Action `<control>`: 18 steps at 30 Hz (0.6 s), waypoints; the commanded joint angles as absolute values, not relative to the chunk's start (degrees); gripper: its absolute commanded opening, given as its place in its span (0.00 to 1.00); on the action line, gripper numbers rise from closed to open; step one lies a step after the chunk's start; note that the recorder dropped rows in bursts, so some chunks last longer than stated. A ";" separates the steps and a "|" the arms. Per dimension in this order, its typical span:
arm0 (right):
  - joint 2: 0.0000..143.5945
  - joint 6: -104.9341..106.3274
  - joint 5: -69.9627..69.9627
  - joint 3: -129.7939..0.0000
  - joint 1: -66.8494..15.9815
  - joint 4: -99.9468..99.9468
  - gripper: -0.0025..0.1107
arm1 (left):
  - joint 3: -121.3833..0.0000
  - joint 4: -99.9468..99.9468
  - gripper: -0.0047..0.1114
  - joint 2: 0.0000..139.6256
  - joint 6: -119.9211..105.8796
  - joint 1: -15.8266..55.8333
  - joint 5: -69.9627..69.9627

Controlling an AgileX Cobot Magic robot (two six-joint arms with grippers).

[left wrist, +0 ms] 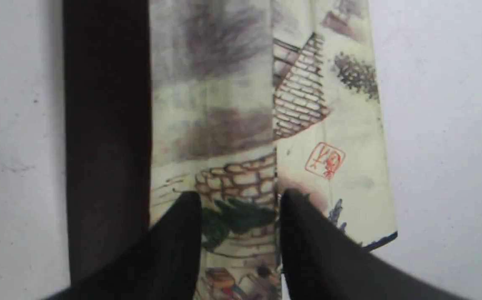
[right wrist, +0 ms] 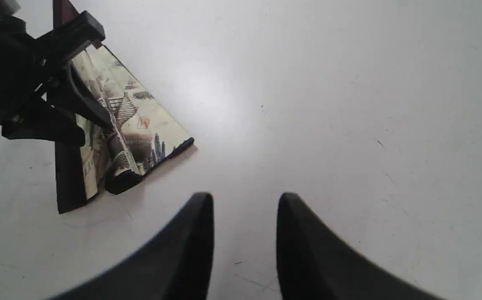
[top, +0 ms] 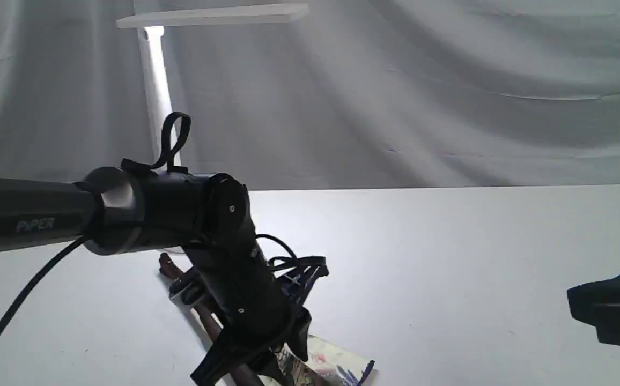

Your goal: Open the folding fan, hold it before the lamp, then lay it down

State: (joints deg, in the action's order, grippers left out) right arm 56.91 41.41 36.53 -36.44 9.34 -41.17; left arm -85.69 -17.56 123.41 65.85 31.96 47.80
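The folding fan (right wrist: 141, 121) lies flat on the white table (top: 449, 257), well in front of the lamp (top: 154, 91), whose slim white stem and flat bar head rise at the back left. Only a few pleats are spread. The step in hand appears to be the opening. The left gripper (left wrist: 239, 216) is down over the leaf with its jaws parted, a painted pleat showing in the gap; nothing looks pinched, though whether the tips touch the paper cannot be told. To open the fan well, the left gripper should probably catch a rigid rib or the dark guard stick rather than the thin paper, which could crease or tear, and sweep in an arc about the pivot end. The right gripper (right wrist: 245, 208) hovers well apart from the fan, jaws partly open and empty; it could pin the other guard stick so the fan does not slide. The leaf is cream, painted with brick walls, a tiled roof, dark trees and a red seal, with a dark edge and a broad maroon guard stick along one side.
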 commanded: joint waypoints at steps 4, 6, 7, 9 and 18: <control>57.09 42.05 36.37 -36.74 9.12 -41.08 0.26 | -85.59 -17.44 0.33 122.66 62.43 31.96 48.30; 57.09 42.05 36.27 -36.74 9.12 -41.18 0.26 | -85.59 -18.54 0.33 122.44 59.87 31.36 48.19; 57.09 42.05 36.11 -36.74 9.12 -41.58 0.26 | -85.59 -18.95 0.33 122.44 58.08 30.90 48.44; 57.09 42.05 35.41 -36.74 9.12 -42.04 0.26 | -85.59 -19.20 0.33 122.05 56.63 30.50 49.35; 57.09 42.05 36.44 -36.74 9.12 -43.38 0.26 | -85.59 -15.33 0.33 118.44 47.65 28.52 51.29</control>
State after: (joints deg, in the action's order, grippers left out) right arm 56.91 41.73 35.96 -36.44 9.34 -42.35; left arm -85.69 -16.68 119.61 50.55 28.82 50.72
